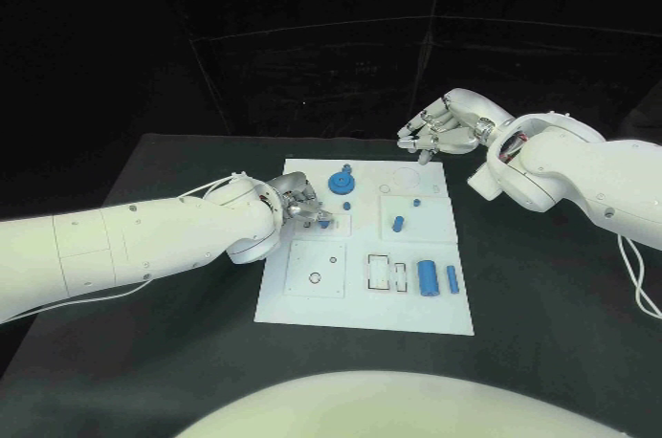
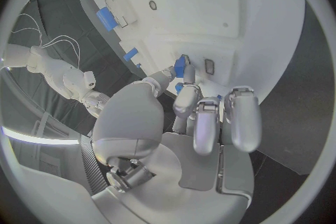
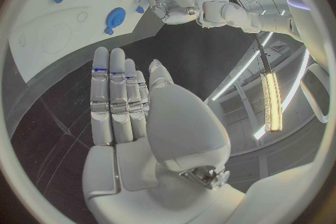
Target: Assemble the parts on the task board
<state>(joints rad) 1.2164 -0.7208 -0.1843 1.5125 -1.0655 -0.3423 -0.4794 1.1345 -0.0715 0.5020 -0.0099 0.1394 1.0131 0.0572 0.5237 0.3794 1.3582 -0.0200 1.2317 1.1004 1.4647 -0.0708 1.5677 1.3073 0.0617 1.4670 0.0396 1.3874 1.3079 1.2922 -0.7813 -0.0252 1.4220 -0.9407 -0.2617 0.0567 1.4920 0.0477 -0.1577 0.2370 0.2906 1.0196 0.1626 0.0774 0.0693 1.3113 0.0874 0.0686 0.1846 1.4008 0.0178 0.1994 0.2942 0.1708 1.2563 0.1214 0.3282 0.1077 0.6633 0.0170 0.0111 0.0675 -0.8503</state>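
Note:
The white task board [image 1: 362, 309] lies mid-table. My left hand [image 1: 296, 207] rests at its left edge and pinches a small blue part [image 1: 327, 224] between thumb and finger; the left wrist view shows that blue part [image 2: 181, 65] at the fingertips [image 2: 189, 74], right over the board [image 2: 231, 0]. My right hand [image 1: 439, 130] hovers at the board's far right corner with fingers [image 3: 112, 95] straight and apart from the parts, holding nothing. A blue gear [image 1: 342, 183] sits near the far left of the board, also seen as the gear [image 3: 115, 15] in the right wrist view.
A blue cylinder [image 1: 430, 278] and a thin blue pin [image 1: 452, 278] lie side by side on the board's near right. Small blue pegs [image 1: 397, 224] stand mid-board. Rectangular slots [image 1: 380, 271] and a round recess [image 1: 408, 178] mark the board.

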